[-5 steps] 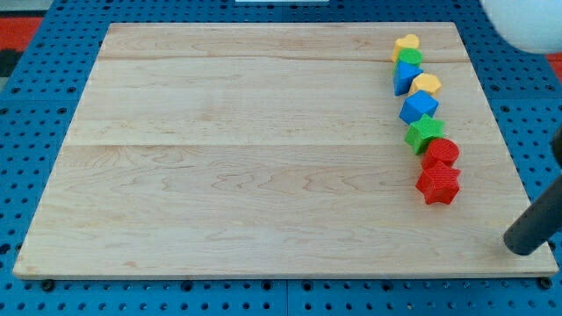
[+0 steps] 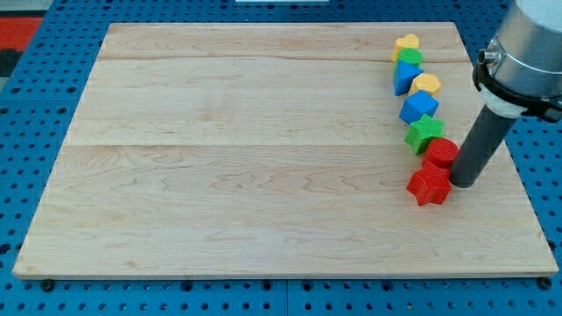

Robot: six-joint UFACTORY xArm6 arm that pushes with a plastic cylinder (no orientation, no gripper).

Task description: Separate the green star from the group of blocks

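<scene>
The green star [image 2: 424, 133] lies in a column of blocks near the board's right side. Above it sit a blue block [image 2: 419, 107], a yellow block [image 2: 425, 85], another blue block [image 2: 406, 76], a green block [image 2: 408, 58] and a yellow block [image 2: 406, 42]. Just below it, touching, is a red cylinder [image 2: 442, 153], then a red star [image 2: 429, 186]. My tip [image 2: 462, 183] stands on the board just right of the red star, touching it, and below right of the green star.
The wooden board [image 2: 263, 149] rests on a blue pegboard table [image 2: 26, 132]. The arm's grey body [image 2: 527, 53] hangs over the view's top right, above the board's right edge.
My tip has moved up and left from the board's lower right corner to the red star. The red star has shifted slightly left.
</scene>
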